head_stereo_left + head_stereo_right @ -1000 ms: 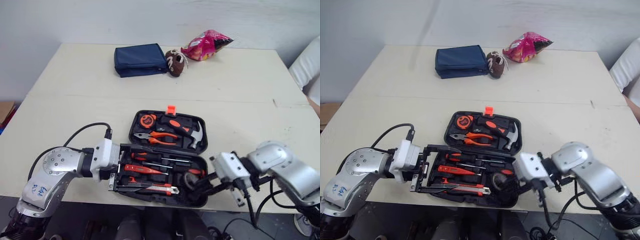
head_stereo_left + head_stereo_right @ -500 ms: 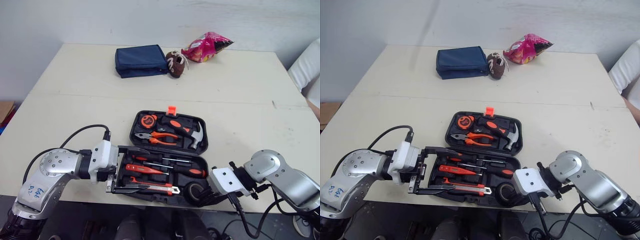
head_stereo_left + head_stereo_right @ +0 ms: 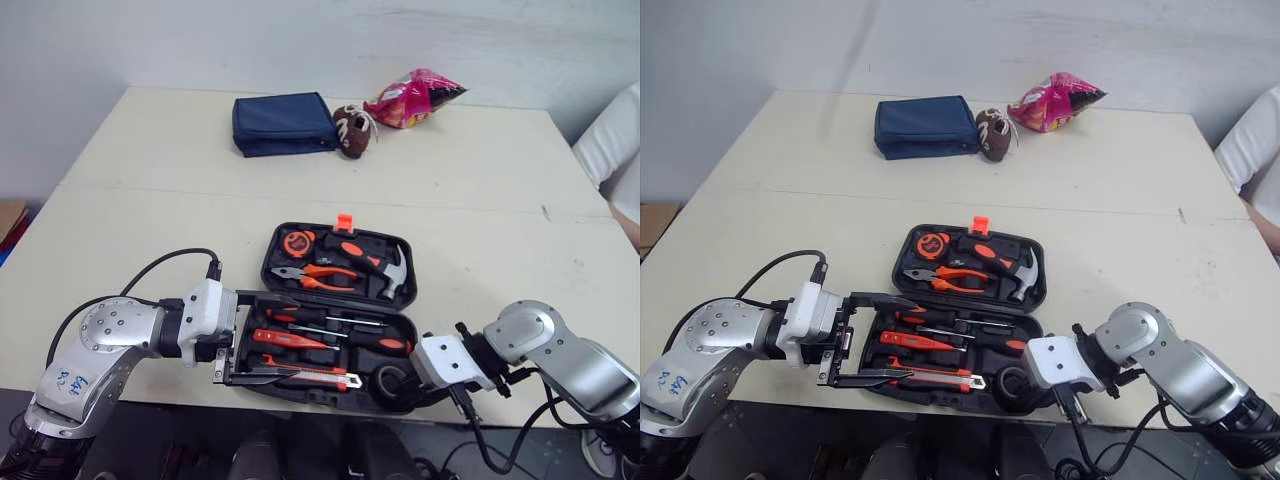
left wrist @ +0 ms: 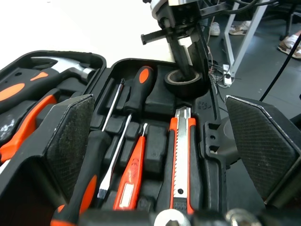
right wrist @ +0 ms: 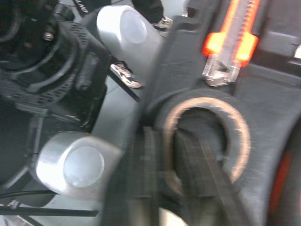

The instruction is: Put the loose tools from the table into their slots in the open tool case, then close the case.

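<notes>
At near edge of surface: open case, tools slotted. Tape sits at the round slot in the case's near right corner, right jaws gripping it. Left jaws spread wide at the case's left end. Advice: seat tape flat, release, withdraw straight up.

The tape roll is being held over the black moulding of the tool case. Its wall is being pinched between the jaws of the right gripper: one black finger is being passed through the core, the other is being pressed against the outside. The orange utility knife is being seen lying just beside the roll.
</notes>
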Robot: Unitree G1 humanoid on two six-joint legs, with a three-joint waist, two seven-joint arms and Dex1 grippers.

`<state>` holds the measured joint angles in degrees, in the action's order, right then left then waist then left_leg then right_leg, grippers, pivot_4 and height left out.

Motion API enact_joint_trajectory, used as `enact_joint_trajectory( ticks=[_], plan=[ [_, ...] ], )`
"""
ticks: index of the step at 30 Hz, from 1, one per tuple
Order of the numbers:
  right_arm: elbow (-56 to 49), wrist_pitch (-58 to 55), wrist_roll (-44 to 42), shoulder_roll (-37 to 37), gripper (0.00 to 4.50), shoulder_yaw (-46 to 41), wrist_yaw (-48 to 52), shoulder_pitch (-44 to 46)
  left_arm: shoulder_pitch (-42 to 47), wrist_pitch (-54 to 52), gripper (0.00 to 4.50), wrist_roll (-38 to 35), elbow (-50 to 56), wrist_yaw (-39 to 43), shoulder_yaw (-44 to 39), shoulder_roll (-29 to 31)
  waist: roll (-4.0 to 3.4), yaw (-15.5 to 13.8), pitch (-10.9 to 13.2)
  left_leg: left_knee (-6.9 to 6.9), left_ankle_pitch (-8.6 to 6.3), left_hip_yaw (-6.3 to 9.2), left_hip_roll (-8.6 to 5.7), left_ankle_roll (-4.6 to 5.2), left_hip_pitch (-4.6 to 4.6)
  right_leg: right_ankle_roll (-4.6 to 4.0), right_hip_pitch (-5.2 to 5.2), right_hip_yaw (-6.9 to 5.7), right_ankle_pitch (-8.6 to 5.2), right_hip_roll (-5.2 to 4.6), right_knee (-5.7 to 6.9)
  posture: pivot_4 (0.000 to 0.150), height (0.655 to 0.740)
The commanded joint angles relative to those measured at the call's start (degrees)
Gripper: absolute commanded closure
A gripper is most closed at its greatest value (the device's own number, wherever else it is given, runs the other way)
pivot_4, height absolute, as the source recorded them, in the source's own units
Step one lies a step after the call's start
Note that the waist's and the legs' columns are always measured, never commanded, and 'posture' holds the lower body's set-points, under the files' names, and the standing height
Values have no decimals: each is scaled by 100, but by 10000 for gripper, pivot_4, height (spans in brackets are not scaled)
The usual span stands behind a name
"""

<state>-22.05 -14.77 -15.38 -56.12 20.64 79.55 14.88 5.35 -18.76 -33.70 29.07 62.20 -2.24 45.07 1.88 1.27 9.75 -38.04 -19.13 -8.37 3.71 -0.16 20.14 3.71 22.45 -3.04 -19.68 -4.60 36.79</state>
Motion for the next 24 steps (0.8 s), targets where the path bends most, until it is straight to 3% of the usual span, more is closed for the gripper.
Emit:
enact_joint_trajectory(
  ticks=[1,2,7,11,14,18,19,22,24],
  plan=[
    [318,236,217,-21,17554,77,132,-190,-8,40,0,-60,182,-17,-57,-22,-1,-2,0,0,-1,1,1,-1,1,0,0,-2,0,1,-2,1500,7400],
    [232,75,-239,-44,13189,-104,357,-232,-35,47,0,-65,163,-10,-86,-9,-1,10,0,0,-1,0,0,0,2,0,0,-2,0,1,-2,1500,7400],
    [-109,-752,-1862,-297,13189,-1082,882,-289,-134,60,0,-75,106,12,-206,49,-48,29,31,0,-1,0,1,2,6,0,7,-1,0,0,4,1500,7400],
    [-52,-894,-2038,-384,13189,-1248,973,-205,-147,67,0,-62,90,8,-225,42,-68,41,43,1,1,-1,6,-2,2,-1,10,1,-1,7,12,1500,7400],
    [55,-858,-2353,339,21580,-1410,459,-191,-131,107,0,-2,56,4,-188,4,-65,34,44,10,3,3,10,-9,1,-7,12,-4,-4,13,10,1500,7400],
    [63,-784,-2134,828,42345,-1301,158,-338,-82,120,0,21,52,-5,-152,-21,-77,29,51,6,3,-2,2,-8,8,-3,16,0,-2,7,13,1500,7400],
    [77,-744,-2083,882,44329,-1272,141,-380,-77,128,0,29,47,1,-148,-22,-77,25,51,4,2,-2,2,-7,8,-2,15,0,-1,8,12,1500,7400],
    [208,-447,-1464,806,44329,-871,226,-564,-66,147,0,51,30,10,-151,-14,-77,11,51,2,1,-2,1,-5,9,-1,14,-1,-1,6,10,1500,7400],
    [593,46,-647,719,44329,-528,108,-647,-66,162,0,70,16,-3,-172,-3,-77,23,51,2,1,-2,1,-4,10,-1,14,-1,-1,7,9,1500,7400]
  ],
)
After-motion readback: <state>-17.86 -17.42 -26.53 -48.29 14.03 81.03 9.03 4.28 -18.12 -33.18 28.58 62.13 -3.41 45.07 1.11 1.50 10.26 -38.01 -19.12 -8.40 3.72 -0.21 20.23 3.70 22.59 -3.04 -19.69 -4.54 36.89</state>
